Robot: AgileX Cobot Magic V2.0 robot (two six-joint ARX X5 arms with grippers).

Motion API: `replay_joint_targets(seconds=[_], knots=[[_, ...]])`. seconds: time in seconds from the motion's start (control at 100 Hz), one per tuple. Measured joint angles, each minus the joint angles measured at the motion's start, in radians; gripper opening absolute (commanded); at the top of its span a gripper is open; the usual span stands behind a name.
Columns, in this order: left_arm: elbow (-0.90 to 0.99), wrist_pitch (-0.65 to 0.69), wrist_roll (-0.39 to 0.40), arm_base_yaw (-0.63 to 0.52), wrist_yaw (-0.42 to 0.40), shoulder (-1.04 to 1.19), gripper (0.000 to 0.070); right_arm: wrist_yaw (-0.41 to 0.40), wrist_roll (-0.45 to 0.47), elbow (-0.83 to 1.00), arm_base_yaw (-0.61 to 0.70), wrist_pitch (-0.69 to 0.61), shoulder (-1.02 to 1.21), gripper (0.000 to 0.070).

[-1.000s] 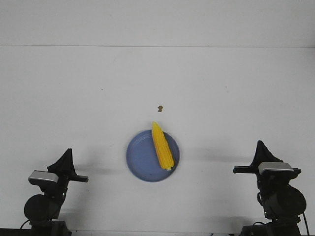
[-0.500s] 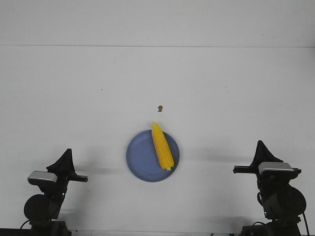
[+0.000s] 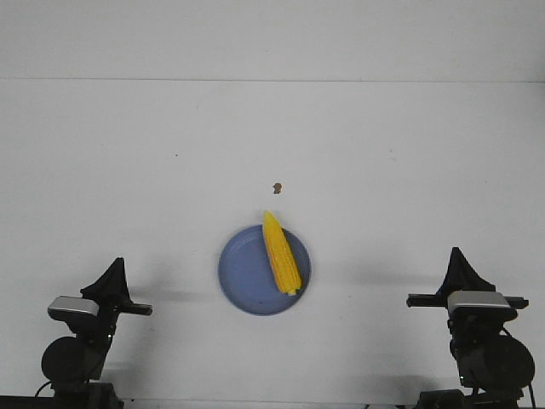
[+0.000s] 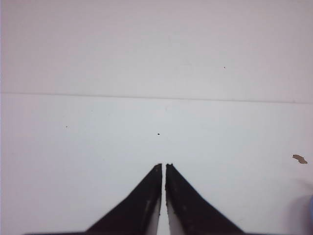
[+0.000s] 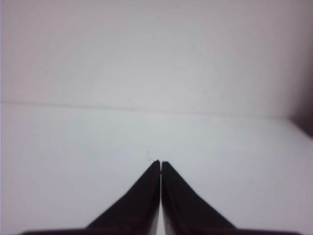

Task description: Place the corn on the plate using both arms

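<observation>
The yellow corn (image 3: 281, 254) lies on the right half of the periwinkle-blue plate (image 3: 243, 277), its pointed tip over the far rim. My left gripper (image 3: 117, 266) is at the near left, shut and empty, well left of the plate; in the left wrist view (image 4: 163, 166) its jaws stand almost together over bare table. My right gripper (image 3: 458, 256) is at the near right, shut and empty, well right of the plate; in the right wrist view (image 5: 160, 163) its jaws touch. Neither wrist view shows the corn.
A tiny brown speck (image 3: 276, 187) lies on the white table beyond the plate; it also shows in the left wrist view (image 4: 299, 158). The table's far edge (image 3: 272, 81) meets a white wall.
The right arm has drawn back and a little to the right, toward the near edge. The left arm has barely moved. The corn and plate have not moved.
</observation>
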Motion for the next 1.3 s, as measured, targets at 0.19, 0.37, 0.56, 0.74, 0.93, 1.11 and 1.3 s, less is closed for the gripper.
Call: replay_joint_targets(seconds=[0.19, 0.37, 0.56, 0.74, 0.93, 1.11, 1.3], knots=[[0.0, 0.0, 0.0, 0.0, 0.0, 0.0, 0.0012, -0.093, -0.005, -0.098, -0.037, 0.029, -0.109, 0.0007], [0.0, 0.0, -0.001, 0.0, 0.0, 0.0, 0.0012, -0.135, 0.001, -0.22, -0.048, 0.094, -0.192, 0.0007], [0.0, 0.0, -0.003, 0.0, 0.0, 0.0, 0.0012, -0.138, 0.017, -0.327, -0.048, 0.175, -0.209, 0.0007], [0.0, 0.0, -0.003, 0.0, 0.0, 0.0, 0.0012, -0.158, 0.034, -0.376, -0.048, 0.23, -0.209, 0.0007], [0.0, 0.0, -0.003, 0.0, 0.0, 0.0, 0.0012, -0.164, 0.037, -0.398, -0.048, 0.275, -0.209, 0.0007], [0.0, 0.0, -0.003, 0.0, 0.0, 0.0, 0.0012, -0.164, 0.037, -0.398, -0.048, 0.277, -0.209, 0.0007], [0.0, 0.0, -0.003, 0.0, 0.0, 0.0, 0.0012, -0.164, 0.037, -0.398, -0.048, 0.278, -0.209, 0.0007]])
